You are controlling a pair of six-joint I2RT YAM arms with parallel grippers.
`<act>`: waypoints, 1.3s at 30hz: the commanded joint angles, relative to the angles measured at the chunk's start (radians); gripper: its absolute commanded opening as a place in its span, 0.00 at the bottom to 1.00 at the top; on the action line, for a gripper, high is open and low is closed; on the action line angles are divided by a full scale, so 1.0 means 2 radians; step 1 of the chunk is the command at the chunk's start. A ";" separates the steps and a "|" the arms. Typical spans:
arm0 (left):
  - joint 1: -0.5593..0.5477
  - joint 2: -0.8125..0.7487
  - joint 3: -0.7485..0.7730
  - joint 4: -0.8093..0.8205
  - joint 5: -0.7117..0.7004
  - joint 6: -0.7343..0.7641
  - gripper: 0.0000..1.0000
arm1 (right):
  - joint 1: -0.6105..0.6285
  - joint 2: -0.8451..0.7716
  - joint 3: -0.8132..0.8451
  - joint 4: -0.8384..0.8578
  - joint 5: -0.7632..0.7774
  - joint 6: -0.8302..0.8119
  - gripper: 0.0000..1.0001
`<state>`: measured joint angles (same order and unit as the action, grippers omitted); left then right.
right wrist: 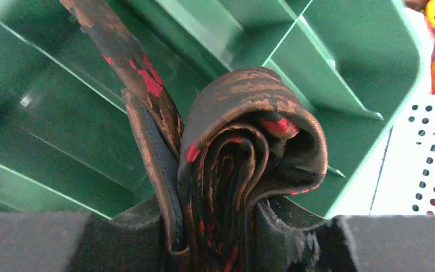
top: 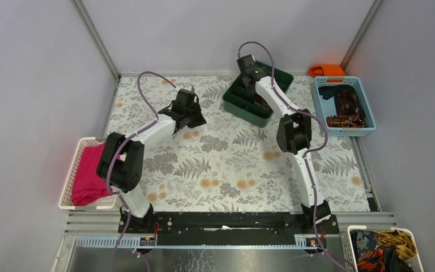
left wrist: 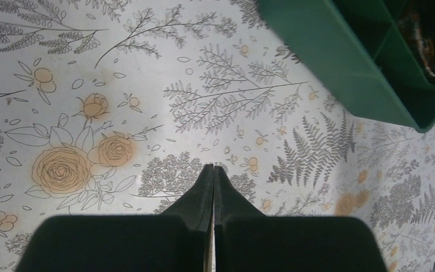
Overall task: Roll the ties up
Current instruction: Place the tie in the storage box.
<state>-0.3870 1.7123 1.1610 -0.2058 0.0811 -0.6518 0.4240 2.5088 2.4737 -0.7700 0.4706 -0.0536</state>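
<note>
My right gripper (right wrist: 212,226) is shut on a rolled dark red-black tie (right wrist: 243,153) with orange-tan pattern. It holds the roll above the green divided tray (right wrist: 68,113), and a loose tail of the tie (right wrist: 130,62) trails up to the left. In the top view the right gripper (top: 249,76) is over the green tray (top: 243,107). My left gripper (left wrist: 213,173) is shut and empty, low over the floral tablecloth; in the top view it (top: 195,119) is left of the tray. More ties lie in the blue basket (top: 345,107) and in a white basket (top: 382,249).
A white basket with the magenta cloth (top: 88,170) stands at the left edge. An orange cloth (top: 327,70) lies behind the blue basket. The green tray's corner (left wrist: 345,62) shows at the upper right of the left wrist view. The blue basket's perforated side is right of the tray.
</note>
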 commanded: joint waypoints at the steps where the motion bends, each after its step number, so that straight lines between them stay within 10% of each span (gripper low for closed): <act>1: 0.010 0.017 0.010 -0.007 0.021 0.009 0.00 | -0.003 -0.034 -0.042 0.036 -0.013 -0.060 0.00; 19: 0.019 0.029 0.007 -0.007 0.029 0.017 0.00 | 0.043 -0.135 -0.241 0.216 -0.033 -0.113 0.00; 39: 0.022 0.039 0.000 0.004 0.047 0.018 0.00 | 0.061 -0.110 -0.256 0.230 -0.039 -0.137 0.00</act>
<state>-0.3573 1.7683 1.1614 -0.2169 0.1562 -0.6350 0.5484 2.2986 1.9781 -0.3317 0.4511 -0.3099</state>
